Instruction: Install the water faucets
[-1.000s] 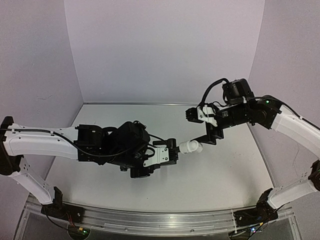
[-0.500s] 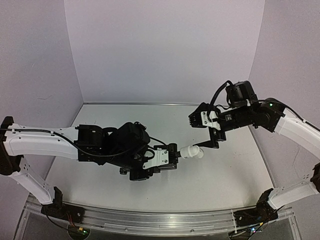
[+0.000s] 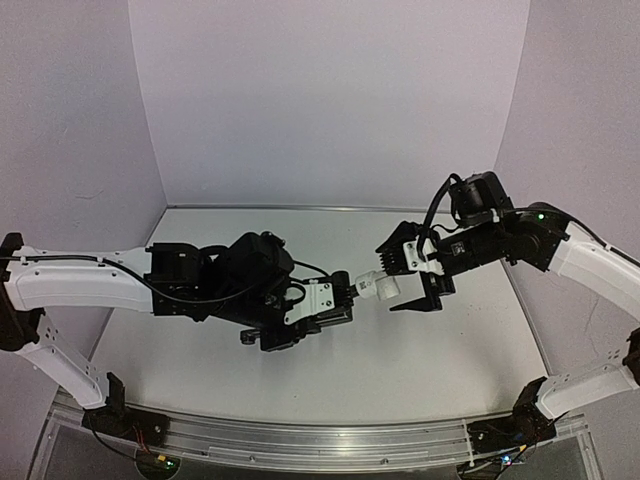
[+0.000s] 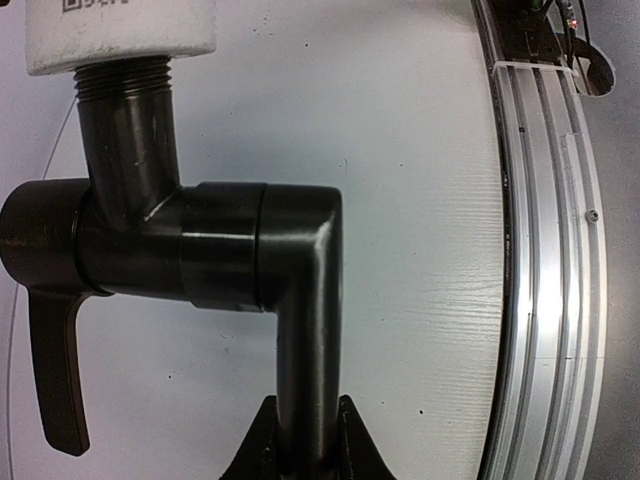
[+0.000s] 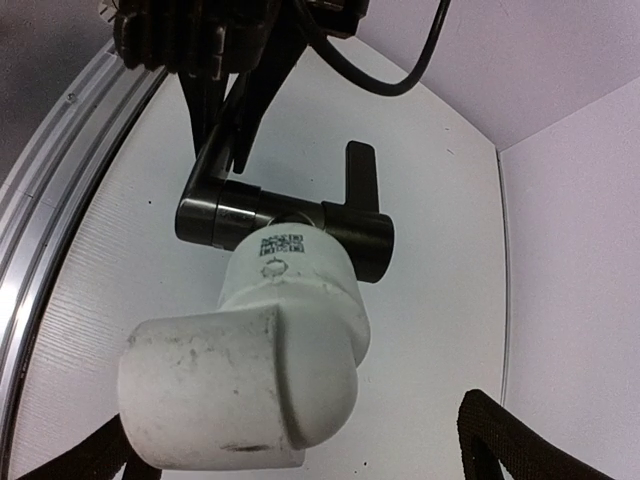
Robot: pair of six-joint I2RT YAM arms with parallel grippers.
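Note:
A black water faucet with a side lever hangs above the table, and my left gripper is shut on its straight pipe. A stubby white elbow fitting sits on the faucet's threaded end. In the top view the white fitting sticks out to the right of my left gripper, just short of my right gripper. In the right wrist view the white fitting fills the space between the wide-open fingers of my right gripper, which do not touch it; the black faucet lies behind it.
The white table lies under both arms. An aluminium rail runs along its near edge. Lilac walls close in the back and both sides.
My right gripper has opened wider, turned and dropped, so its fingers now stand on either side of the white fitting. My left arm has hardly moved the faucet.

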